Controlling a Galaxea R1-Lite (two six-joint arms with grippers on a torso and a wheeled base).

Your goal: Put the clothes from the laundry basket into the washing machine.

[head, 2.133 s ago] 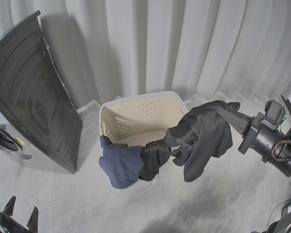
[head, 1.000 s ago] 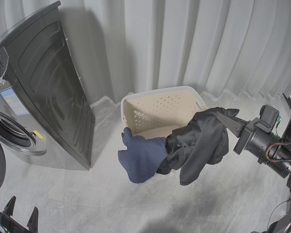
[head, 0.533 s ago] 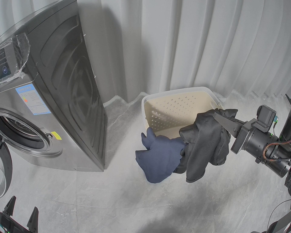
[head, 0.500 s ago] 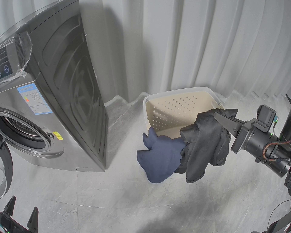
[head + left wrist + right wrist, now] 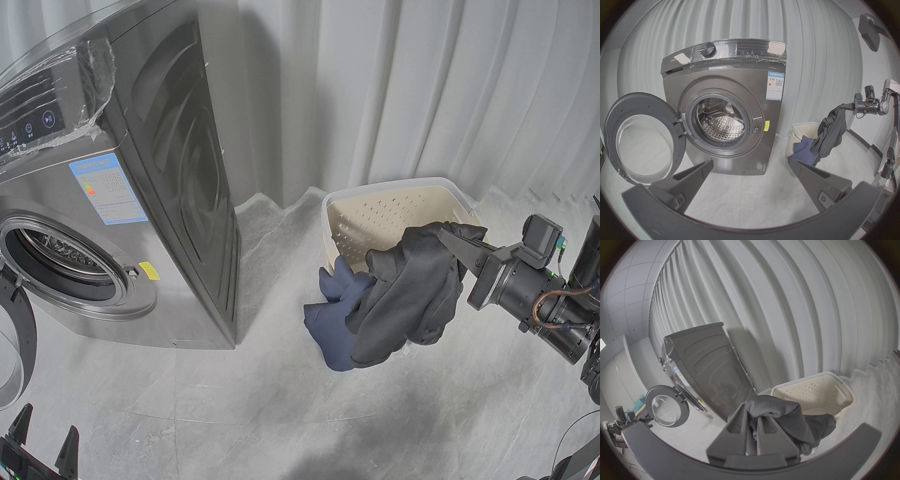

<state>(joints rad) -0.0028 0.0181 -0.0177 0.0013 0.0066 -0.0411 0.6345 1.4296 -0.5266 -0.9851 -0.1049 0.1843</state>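
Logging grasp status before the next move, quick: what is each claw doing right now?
Left claw: open, holding nothing.
Right claw: closed on the dark grey garment.

view: the head camera has swung toward the robot's left, so the whole scene has slid to the right in the head view
washing machine (image 5: 125, 206): earlier cut off by the left edge, now shown with its control panel, open drum mouth (image 5: 59, 265) and part of the open door (image 5: 15, 350)
dark grey garment (image 5: 406, 294): earlier stretched from the front rim of the laundry basket (image 5: 387, 187) out to the right gripper (image 5: 451, 240), now gathered into one hanging bundle below the gripper
navy garment (image 5: 331, 322): earlier fully exposed on the rim, now partly covered by the grey cloth
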